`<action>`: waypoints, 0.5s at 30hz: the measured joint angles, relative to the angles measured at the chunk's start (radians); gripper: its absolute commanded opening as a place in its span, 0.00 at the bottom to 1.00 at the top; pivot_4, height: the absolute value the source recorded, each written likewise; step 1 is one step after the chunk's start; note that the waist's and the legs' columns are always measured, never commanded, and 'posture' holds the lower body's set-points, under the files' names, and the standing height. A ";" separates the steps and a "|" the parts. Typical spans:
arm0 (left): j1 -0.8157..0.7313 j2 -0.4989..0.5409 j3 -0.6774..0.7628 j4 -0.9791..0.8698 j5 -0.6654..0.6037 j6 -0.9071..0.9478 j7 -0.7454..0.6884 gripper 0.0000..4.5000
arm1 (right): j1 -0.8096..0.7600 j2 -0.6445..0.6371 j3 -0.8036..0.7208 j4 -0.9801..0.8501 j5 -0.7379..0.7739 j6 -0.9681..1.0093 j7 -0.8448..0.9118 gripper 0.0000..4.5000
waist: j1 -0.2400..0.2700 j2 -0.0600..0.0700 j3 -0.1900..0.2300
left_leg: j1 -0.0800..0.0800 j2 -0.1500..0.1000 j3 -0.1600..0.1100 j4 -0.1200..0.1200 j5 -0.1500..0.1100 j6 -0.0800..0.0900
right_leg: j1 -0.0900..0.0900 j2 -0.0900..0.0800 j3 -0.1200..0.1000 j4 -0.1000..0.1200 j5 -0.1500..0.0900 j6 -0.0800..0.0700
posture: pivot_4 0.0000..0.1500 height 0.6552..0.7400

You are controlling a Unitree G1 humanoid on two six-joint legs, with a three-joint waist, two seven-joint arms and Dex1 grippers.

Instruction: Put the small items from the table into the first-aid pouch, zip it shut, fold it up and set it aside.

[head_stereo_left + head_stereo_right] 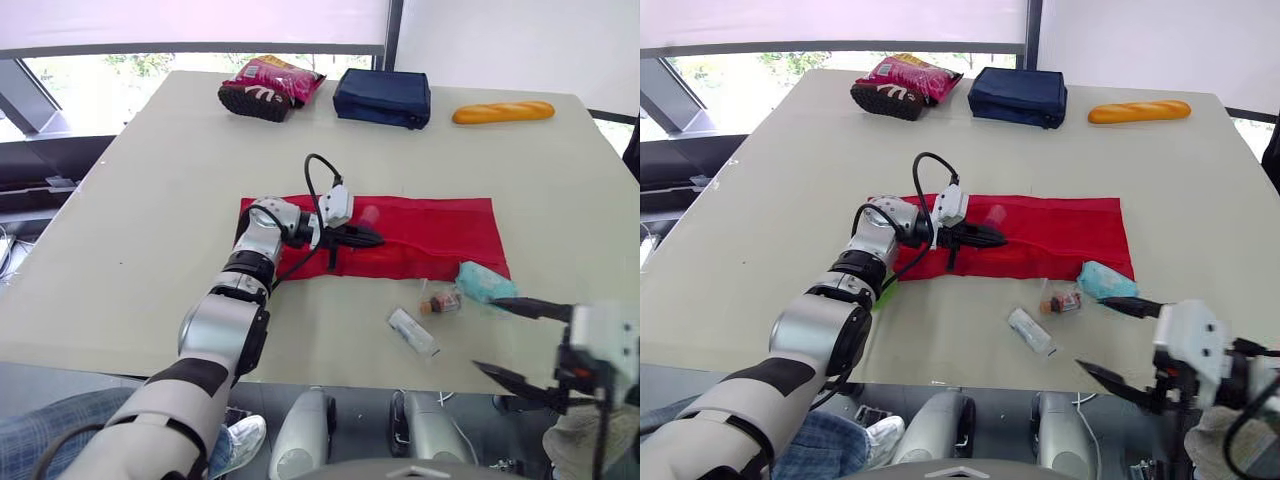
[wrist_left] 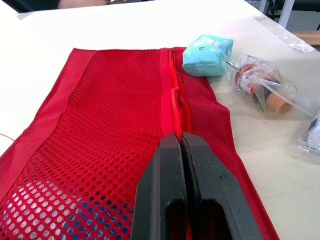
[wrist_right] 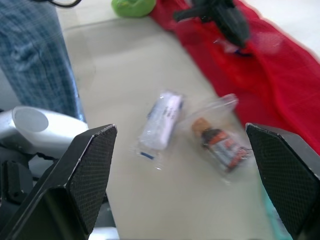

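Red pouch [image 2: 100,125] beneath left tool [image 2: 180,138]

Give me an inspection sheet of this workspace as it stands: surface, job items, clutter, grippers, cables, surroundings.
Surface: pale table, no spills seen.
Job's things: red pouch lying flat; teal packet at its near right corner; bagged bottle and white wrapped packet on the table beside it, all outside the pouch.
Clutter: snack bag, navy bag and bread loaf along the far edge; green object by the pouch's left end.
Grippers: left gripper shut on the pouch's zip line; right gripper open wide near the small items, holding nothing.
Cables: black cable looping over the left wrist.
Surroundings: window blinds behind; a person's plaid leg below the near edge.
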 measured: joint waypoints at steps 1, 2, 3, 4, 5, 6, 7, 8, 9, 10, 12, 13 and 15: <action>0.000 0.001 0.000 0.001 0.003 0.000 0.000 0.00 | -0.012 0.002 0.052 0.003 -0.035 -0.015 -0.016 0.97 | 0.000 0.000 0.000 | 0.000 0.000 0.000 0.000 0.000 0.000 | 0.000 0.000 0.000 0.000 0.000 0.000 | 1.00 0.72; 0.000 0.001 0.000 0.001 0.005 -0.001 0.000 0.00 | -0.023 0.003 0.084 0.010 -0.058 -0.020 -0.028 0.97 | 0.000 0.000 0.000 | 0.000 0.000 0.000 0.000 0.000 0.000 | 0.000 0.000 0.000 0.000 0.000 0.000 | 1.00 0.72; -0.001 -0.001 0.000 0.002 0.007 -0.001 0.000 0.00 | -0.042 0.013 0.135 0.031 -0.095 -0.022 -0.048 0.97 | 0.000 0.000 0.000 | 0.000 0.000 0.000 0.000 0.000 0.000 | 0.000 0.000 0.000 0.000 0.000 0.000 | 1.00 0.72; -0.002 -0.001 0.000 0.004 0.008 -0.002 0.001 0.00 | -0.057 0.025 0.180 0.054 -0.125 -0.022 -0.068 0.97 | 0.000 0.000 0.000 | 0.000 0.000 0.000 0.000 0.000 0.000 | 0.000 0.000 0.000 0.000 0.000 0.000 | 1.00 0.72; -0.002 -0.001 0.000 0.007 0.008 -0.002 0.001 0.00 | -0.069 0.031 0.219 0.073 -0.150 -0.022 -0.085 0.97 | 0.000 0.000 0.000 | 0.000 0.000 0.000 0.000 0.000 0.000 | 0.000 0.000 0.000 0.000 0.000 0.000 | 1.00 0.72; -0.002 -0.002 0.000 0.009 0.008 -0.002 0.001 0.00 | -0.078 0.036 0.255 0.088 -0.172 -0.022 -0.100 0.97 | 0.000 0.000 0.000 | 0.000 0.000 0.000 0.000 0.000 0.000 | 0.000 0.000 0.000 0.000 0.000 -0.001 | 1.00 0.72; -0.002 -0.002 0.000 0.012 0.008 -0.002 0.001 0.00 | -0.089 0.041 0.282 0.101 -0.192 -0.025 -0.109 0.97 | 0.000 0.000 0.000 | 0.000 0.000 0.000 0.000 0.000 0.000 | 0.000 0.000 0.000 0.000 0.000 -0.001 | 1.00 0.72; -0.002 -0.002 0.000 0.012 0.009 -0.002 0.001 0.00 | -0.101 0.045 0.308 0.118 -0.211 -0.030 -0.120 0.97 | 0.000 0.000 0.000 | 0.000 0.000 0.000 0.000 0.000 0.000 | 0.000 0.000 0.000 0.000 0.000 -0.001 | 1.00 0.72; -0.002 -0.003 0.000 0.012 0.009 -0.002 0.001 0.00 | -0.113 0.055 0.338 0.137 -0.233 -0.030 -0.133 0.97 | 0.000 0.000 0.000 | 0.000 0.000 0.000 0.000 0.000 0.000 | 0.000 0.000 0.000 0.000 0.000 -0.001 | 1.00 0.72; -0.003 -0.003 0.000 0.013 0.010 -0.002 0.001 0.00 | -0.128 0.069 0.380 0.168 -0.256 -0.022 -0.153 0.97 | 0.000 0.000 0.000 | 0.000 0.000 0.000 0.000 0.000 0.000 | 0.000 0.000 0.000 0.000 0.000 -0.001 | 1.00 0.72; -0.004 -0.003 0.000 0.013 0.010 -0.002 0.001 0.00 | -0.133 0.080 0.404 0.188 -0.269 -0.012 -0.170 0.89 | 0.000 0.000 0.000 | 0.000 0.000 0.000 0.000 0.000 0.000 | 0.000 0.000 0.000 0.000 0.000 -0.001 | 1.00 0.72; -0.004 -0.003 0.000 0.013 0.010 -0.003 0.001 0.00 | -0.136 0.092 0.417 0.200 -0.274 -0.005 -0.184 0.83 | 0.000 0.000 0.000 | 0.000 0.000 0.000 0.000 0.000 0.000 | 0.000 0.000 0.000 0.000 0.001 -0.001 | 1.00 0.72; -0.005 -0.004 0.000 0.014 0.011 -0.003 0.001 0.00 | -0.144 0.110 0.423 0.205 -0.274 0.005 -0.200 0.60 | 0.000 0.000 0.000 | 0.000 0.000 0.000 0.000 0.000 0.000 | 0.000 0.000 0.000 0.000 0.001 -0.001 | 1.00 0.72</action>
